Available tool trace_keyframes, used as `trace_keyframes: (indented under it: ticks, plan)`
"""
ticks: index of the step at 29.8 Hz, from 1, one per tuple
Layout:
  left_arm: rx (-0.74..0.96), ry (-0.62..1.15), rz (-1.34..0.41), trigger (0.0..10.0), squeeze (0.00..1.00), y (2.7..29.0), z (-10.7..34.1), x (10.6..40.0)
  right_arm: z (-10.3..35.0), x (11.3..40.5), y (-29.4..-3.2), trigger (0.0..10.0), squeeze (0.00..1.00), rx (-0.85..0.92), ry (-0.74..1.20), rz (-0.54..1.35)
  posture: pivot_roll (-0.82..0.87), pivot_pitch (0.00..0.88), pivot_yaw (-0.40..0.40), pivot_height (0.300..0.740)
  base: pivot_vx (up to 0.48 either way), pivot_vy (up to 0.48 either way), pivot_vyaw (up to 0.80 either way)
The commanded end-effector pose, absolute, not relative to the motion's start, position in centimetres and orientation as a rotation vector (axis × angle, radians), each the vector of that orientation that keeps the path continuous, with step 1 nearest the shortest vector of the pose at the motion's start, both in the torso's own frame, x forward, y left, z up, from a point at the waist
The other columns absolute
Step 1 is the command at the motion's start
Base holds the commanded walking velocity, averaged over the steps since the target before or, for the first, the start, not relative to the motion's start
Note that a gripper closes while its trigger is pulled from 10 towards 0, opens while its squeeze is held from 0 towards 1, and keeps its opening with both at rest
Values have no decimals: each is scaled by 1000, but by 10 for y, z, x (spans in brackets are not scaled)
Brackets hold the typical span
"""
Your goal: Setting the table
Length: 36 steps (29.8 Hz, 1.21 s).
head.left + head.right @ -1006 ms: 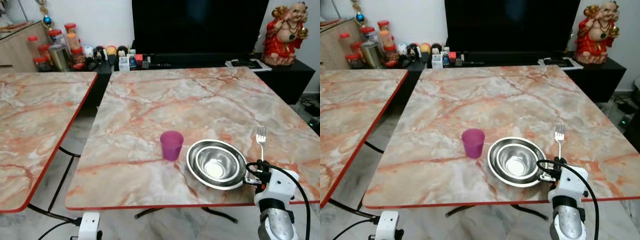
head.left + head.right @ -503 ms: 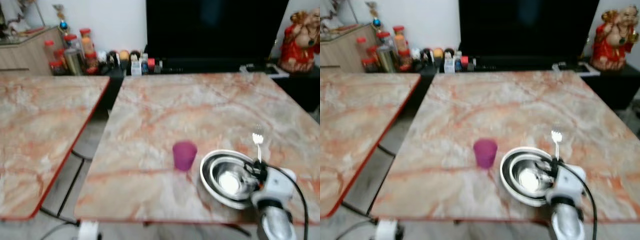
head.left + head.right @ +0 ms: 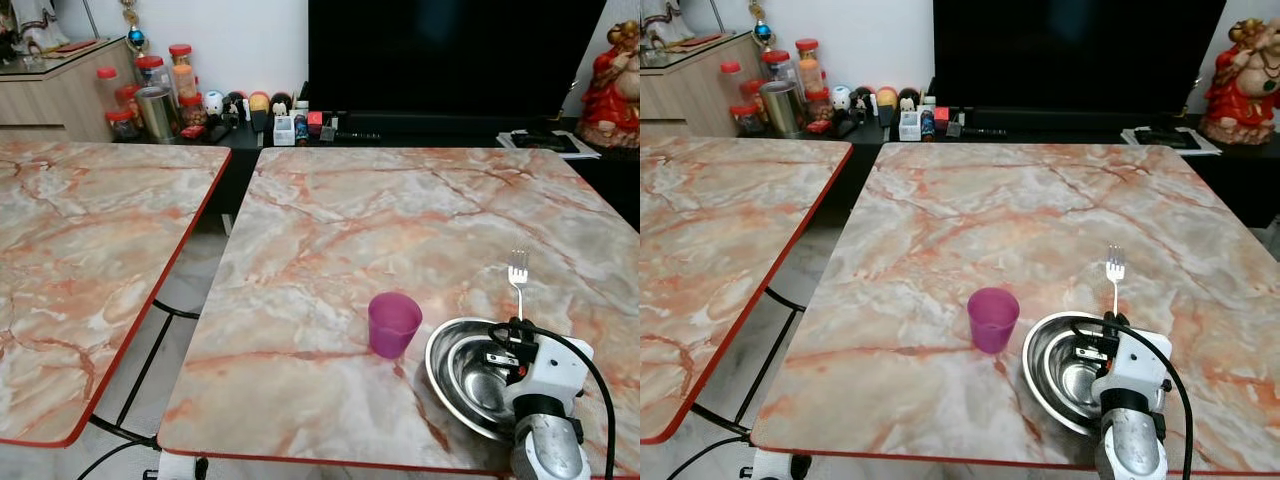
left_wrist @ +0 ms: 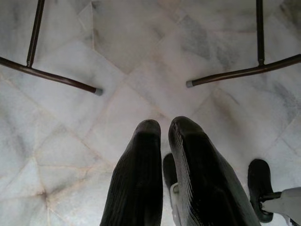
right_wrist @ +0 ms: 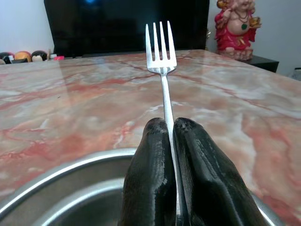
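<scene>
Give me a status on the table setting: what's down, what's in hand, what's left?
Down: a translucent purple plastic cup and nested round steel bowls stand side by side near the front edge of the marble-pattern table.
In hand: the right hand is shut on a silver metal fork, held over the bowls.
Left: lay the fork on the table. The left hand hangs idle over the floor.

Fork point(image 5: 162, 70) handle hidden btwn pincer fingers point(image 5: 150, 179).

Dark television point(image 3: 455, 55), red figurine point(image 3: 1242, 72), jars point(image 3: 150, 90), perhaps spices
</scene>
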<state>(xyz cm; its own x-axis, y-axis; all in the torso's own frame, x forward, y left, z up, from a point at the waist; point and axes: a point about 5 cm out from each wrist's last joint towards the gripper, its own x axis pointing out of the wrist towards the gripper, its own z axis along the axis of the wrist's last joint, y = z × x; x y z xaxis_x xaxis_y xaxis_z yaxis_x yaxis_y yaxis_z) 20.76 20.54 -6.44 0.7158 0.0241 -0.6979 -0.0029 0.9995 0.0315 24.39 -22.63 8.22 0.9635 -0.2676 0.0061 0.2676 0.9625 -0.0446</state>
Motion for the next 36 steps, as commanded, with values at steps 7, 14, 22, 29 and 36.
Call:
trace_keyframes:
  ticks: [7,14,22,29,36]
  plan:
    - [39,752,18,10000,0,208,-63,208,86,244,-228,10000,0,-44,-24,-278,-90,25,1,740,0,-274,0]
    - [42,741,21,10000,0,208,-62,210,88,244,-228,10000,0,-50,-33,-274,-90,26,1,740,0,-480,0]
    - [29,738,24,10000,0,207,-62,210,87,244,-227,10000,0,-50,-30,-269,-91,27,-2,740,0,-357,0]
    - [27,742,22,10000,0,205,-63,209,85,242,-226,10000,0,-51,-17,-256,-95,30,-7,740,0,0,0]
    - [21,747,22,10000,0,203,-64,207,80,241,-218,10000,0,-40,19,-202,-98,32,-17,740,0,0,0]
